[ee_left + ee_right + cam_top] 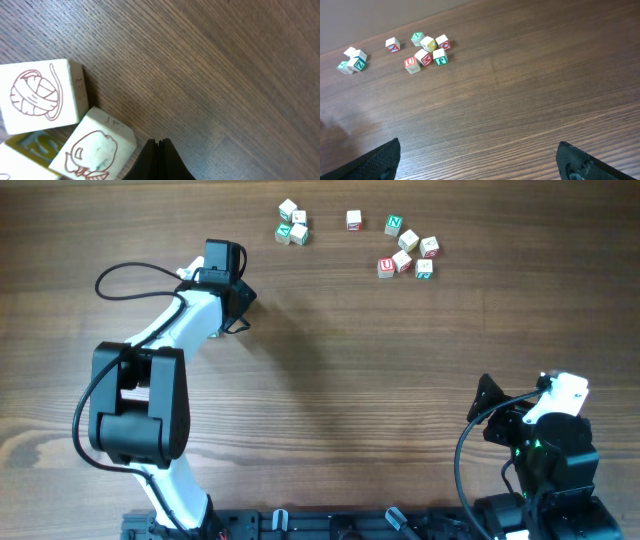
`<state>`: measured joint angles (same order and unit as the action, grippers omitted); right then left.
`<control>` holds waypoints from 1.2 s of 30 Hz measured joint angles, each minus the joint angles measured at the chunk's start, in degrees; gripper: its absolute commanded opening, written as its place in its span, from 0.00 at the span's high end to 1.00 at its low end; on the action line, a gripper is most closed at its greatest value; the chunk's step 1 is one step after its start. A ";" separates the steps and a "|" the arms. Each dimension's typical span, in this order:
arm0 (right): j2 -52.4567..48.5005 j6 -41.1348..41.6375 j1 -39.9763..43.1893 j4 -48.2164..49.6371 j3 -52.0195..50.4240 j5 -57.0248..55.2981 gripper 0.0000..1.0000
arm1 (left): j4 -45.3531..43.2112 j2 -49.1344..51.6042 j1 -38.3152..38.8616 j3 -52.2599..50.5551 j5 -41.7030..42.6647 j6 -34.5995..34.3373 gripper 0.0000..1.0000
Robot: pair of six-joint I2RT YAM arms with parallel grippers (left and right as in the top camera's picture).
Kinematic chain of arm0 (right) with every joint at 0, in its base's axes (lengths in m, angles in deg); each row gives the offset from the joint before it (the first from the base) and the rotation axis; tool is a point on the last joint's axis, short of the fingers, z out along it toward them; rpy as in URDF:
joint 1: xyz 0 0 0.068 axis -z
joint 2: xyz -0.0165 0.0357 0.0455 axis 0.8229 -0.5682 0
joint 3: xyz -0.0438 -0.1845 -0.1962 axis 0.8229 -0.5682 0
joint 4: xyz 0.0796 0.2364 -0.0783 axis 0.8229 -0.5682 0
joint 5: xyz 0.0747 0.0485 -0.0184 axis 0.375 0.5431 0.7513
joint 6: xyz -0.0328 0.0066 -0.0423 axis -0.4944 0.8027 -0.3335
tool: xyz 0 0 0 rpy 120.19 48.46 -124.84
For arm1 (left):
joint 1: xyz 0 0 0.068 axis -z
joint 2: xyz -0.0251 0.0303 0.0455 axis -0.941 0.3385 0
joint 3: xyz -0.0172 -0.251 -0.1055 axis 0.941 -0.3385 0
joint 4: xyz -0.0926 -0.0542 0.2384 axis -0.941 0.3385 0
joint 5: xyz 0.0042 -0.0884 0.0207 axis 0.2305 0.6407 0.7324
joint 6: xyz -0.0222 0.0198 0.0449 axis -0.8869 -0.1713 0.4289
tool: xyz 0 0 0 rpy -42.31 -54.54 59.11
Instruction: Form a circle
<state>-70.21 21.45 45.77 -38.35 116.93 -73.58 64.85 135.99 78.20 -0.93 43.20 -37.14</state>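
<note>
Two hands differ: left hand [159, 150] pinched together near the cube clump [293, 225], right hand [480, 162] spread apart.

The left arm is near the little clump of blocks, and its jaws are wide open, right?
Not quite. The left arm is near the clump of blocks, but its jaws are shut, not wide open. The left wrist view shows them pressed together beside the blocks.
</note>
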 measured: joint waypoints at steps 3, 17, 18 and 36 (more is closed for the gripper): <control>0.00 0.00 0.00 0.00 0.00 0.00 0.00 | 2.91 -1.42 0.00 0.68 -1.16 2.21 0.96; 0.00 0.00 0.00 0.00 0.00 0.00 0.00 | 12.44 -11.41 -1.25 1.97 -3.39 -2.82 0.96; 0.00 0.00 0.00 0.00 0.00 0.00 0.00 | 12.33 -11.41 -1.18 1.97 -2.99 -2.99 0.96; 0.00 0.00 0.02 0.00 0.00 0.00 0.00 | 14.23 -4.70 -0.20 1.97 -5.14 -16.55 0.96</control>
<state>-70.21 21.45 45.79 -38.35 116.93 -73.58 79.08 131.29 78.00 1.03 38.07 -53.68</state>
